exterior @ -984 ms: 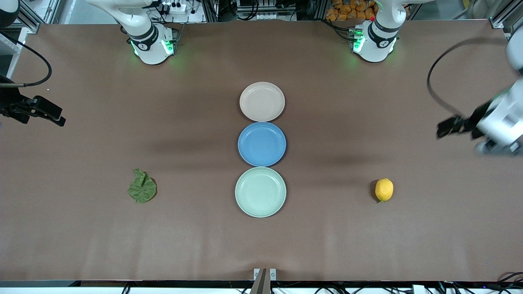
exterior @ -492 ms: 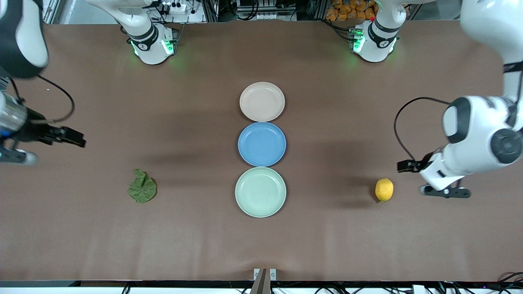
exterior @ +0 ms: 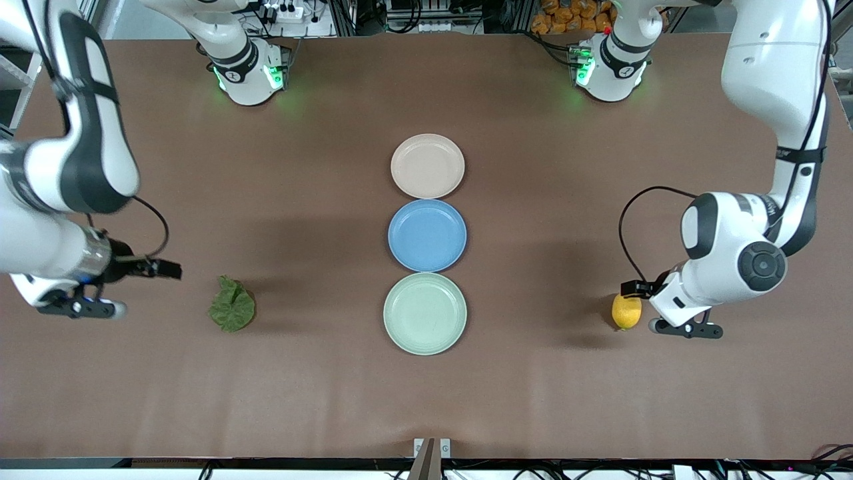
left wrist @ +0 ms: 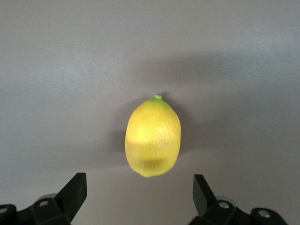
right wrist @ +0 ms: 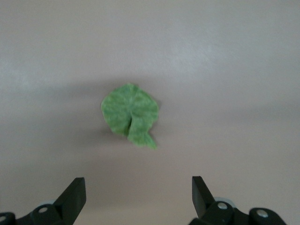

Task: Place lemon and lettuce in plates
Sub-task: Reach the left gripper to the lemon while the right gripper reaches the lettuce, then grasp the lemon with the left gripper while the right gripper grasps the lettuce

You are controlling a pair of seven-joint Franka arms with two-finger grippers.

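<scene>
Both hands are hanging wide open and empty: the left hand (left wrist: 136, 199) is hovering just beside the small oval yellow lemon (exterior: 626, 311) near the tabletop's left-arm edge, its long axis running between the fingers, while the right hand (right wrist: 136, 199) is nearing the wrinkly green lettuce leaf (exterior: 232, 306).

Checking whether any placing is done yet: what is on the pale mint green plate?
Nothing: the round pale mint green plate shows only its bare surface, fully uncovered. The small yellow lemon and wrinkly dark green lettuce leaf both lie on the brown table.
</scene>
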